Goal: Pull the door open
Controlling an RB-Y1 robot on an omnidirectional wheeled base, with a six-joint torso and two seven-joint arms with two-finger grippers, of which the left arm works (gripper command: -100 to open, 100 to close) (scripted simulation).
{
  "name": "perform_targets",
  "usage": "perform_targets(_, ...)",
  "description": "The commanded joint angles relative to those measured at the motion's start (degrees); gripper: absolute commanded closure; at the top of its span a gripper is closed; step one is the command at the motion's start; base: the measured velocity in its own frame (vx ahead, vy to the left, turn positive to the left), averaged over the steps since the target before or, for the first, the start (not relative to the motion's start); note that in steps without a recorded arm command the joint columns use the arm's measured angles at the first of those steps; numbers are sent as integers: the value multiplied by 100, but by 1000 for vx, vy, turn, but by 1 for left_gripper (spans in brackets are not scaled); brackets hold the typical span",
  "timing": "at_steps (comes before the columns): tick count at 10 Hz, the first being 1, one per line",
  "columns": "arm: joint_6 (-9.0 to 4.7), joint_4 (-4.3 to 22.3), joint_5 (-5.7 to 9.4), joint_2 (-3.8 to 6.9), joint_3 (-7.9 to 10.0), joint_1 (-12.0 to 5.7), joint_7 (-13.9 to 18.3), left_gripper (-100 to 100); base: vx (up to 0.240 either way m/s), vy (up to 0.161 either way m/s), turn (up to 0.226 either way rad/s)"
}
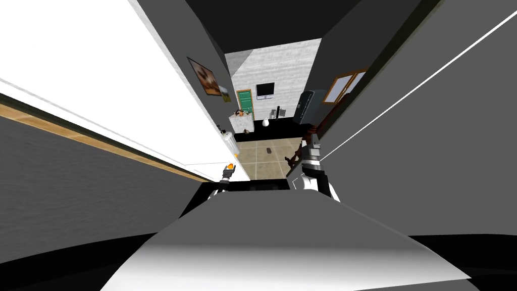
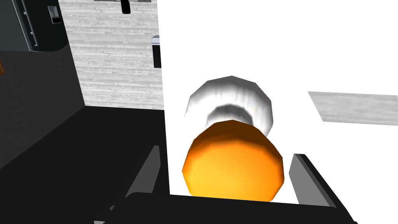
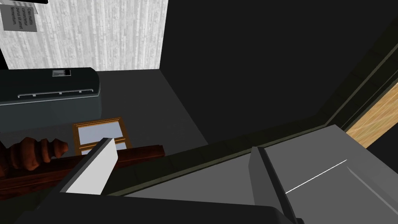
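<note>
1. Far left, from 9 to 11 o'clock in the head view, is the white door point(image 1: 101, 76), standing ajar. Its free edge slants down toward about 7 o'clock.
2. The orange knob point(image 2: 233, 163) sits right by that free edge on a pale round collar point(image 2: 229, 97). In the head view it's roughly 8 o'clock from the middle.
3. The left gripper point(image 2: 227, 151) has its fingers spread wide, one on each side of the knob. There's a slim gap on both sides, so it isn't pinching anything. One finger point(image 2: 149, 171) shows past the door's edge, against black.
4. At 12 o'clock there's a narrow lane between the door edge and the dark grey wall point(image 1: 429, 151). A tiled floor point(image 1: 267, 160) shows through it, with a small dark thing point(image 1: 268, 150) lying on the tiles.
5. The right gripper point(image 3: 182, 144) is about 3 o'clock from the middle in the head view. Its fingers are apart and it's holding nothing. A brown turned-wood piece point(image 3: 39, 149) is near it.
6. From 1 to 4 o'clock the dark grey wall runs close along that side, with a thin white line point(image 1: 404, 96) across it.
</note>
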Motion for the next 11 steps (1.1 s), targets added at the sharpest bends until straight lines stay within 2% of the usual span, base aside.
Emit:
perform_targets(1, 0, 0, 0, 0, 0, 0, 0, -100, 88, -6, -13)
perform_targets(2, 0, 0, 0, 0, 0, 0, 0, 100, -12, 5, 25)
perform_targets(7, 0, 0, 0, 0, 0, 0, 0, 100, -15, 4, -3)
perform_targets(8, 11, 14, 30, 15, -29, -10, 201, 100, -11, 5, 0)
perform_targets(11, 9, 28, 77, 21, -80, -27, 504, 100, -14, 8, -2)
